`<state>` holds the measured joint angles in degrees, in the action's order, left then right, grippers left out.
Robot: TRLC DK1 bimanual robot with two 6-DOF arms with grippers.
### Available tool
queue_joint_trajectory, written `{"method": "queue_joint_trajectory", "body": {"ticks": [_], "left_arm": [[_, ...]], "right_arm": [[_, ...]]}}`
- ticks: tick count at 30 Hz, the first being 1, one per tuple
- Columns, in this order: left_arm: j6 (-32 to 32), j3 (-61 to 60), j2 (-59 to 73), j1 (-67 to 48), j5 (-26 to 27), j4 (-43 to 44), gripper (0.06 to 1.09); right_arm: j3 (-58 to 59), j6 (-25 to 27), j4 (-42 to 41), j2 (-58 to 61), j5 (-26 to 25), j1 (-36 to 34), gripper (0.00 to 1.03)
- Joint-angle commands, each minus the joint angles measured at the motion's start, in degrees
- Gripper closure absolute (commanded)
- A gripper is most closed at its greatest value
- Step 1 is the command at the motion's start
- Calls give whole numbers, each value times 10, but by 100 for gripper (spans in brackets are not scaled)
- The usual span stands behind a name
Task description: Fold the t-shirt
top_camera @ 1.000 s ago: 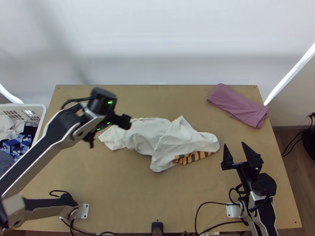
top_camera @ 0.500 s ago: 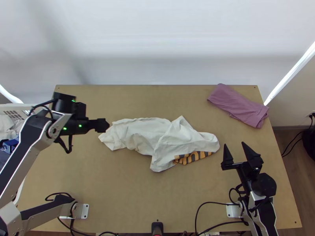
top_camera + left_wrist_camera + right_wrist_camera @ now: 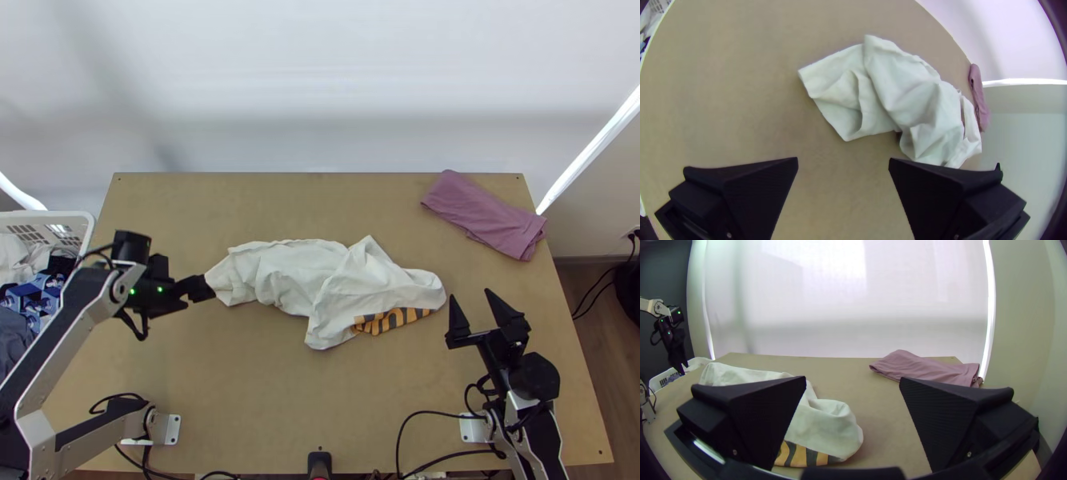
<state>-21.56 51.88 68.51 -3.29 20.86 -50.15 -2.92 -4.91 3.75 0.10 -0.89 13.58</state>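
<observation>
A white t-shirt (image 3: 308,280) lies bunched and crumpled across the middle of the table, an orange and black print showing at its near right edge. My left gripper (image 3: 210,288) is just beside the shirt's left end in the top view. In the left wrist view, my left gripper (image 3: 843,159) stands open, with bare table between its fingers and the shirt (image 3: 907,93) beyond them. My right gripper (image 3: 470,302) is right of the shirt, and the right wrist view has this gripper (image 3: 852,378) open and holding nothing, the shirt (image 3: 822,426) partly behind one finger.
A folded mauve cloth (image 3: 484,214) lies at the table's far right. At the left edge stands a white basket (image 3: 86,220) with clothes in it. Bare table (image 3: 280,392) spreads in front of the shirt.
My left gripper has swung left off the shirt, then come nearer the table's near side. The right gripper has shifted very slightly left. The shirt lies as before.
</observation>
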Motion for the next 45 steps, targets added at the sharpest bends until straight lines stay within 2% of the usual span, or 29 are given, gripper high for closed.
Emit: {"method": "queue_joint_trajectory", "body": {"ticks": [1,4,6,9,11,15,19,22,25,28,30,34,40,45], "left_arm": [[-26,-34,-23,1,32,23,10],[-29,-41,-32,-1,37,42,10],[-34,-42,-45,2,40,54,10],[-46,-49,-75,16,53,76,10],[-57,-48,-94,22,56,82,10],[-71,-47,-138,33,56,91,10],[-72,-47,-184,51,56,100,10],[-71,-49,-218,66,55,105,10],[-62,-53,-239,90,55,106,10],[-53,-60,-262,111,55,115,10],[-48,-68,-279,130,55,117,10],[-30,-90,-312,153,55,117,10],[-8,-131,-355,179,55,116,10],[-2,-143,-365,191,55,116,10]], "right_arm": [[1,-16,-5,-2,-7,16,4],[-36,-12,-14,23,-7,14,4],[-89,-4,-11,95,-7,16,4],[-205,-4,47,235,-6,50,4],[-288,-11,115,311,-4,92,4],[-404,-68,171,404,-3,147,4],[-509,-163,242,514,-14,177,4],[-561,-173,275,584,-51,223,5],[-630,-195,341,673,-79,261,5],[-688,-237,384,745,-79,297,5],[-713,-244,392,782,-79,322,5],[-801,-321,478,886,-73,355,5],[-897,-398,565,997,-47,377,5],[-963,-436,581,1066,-25,377,5]]}}
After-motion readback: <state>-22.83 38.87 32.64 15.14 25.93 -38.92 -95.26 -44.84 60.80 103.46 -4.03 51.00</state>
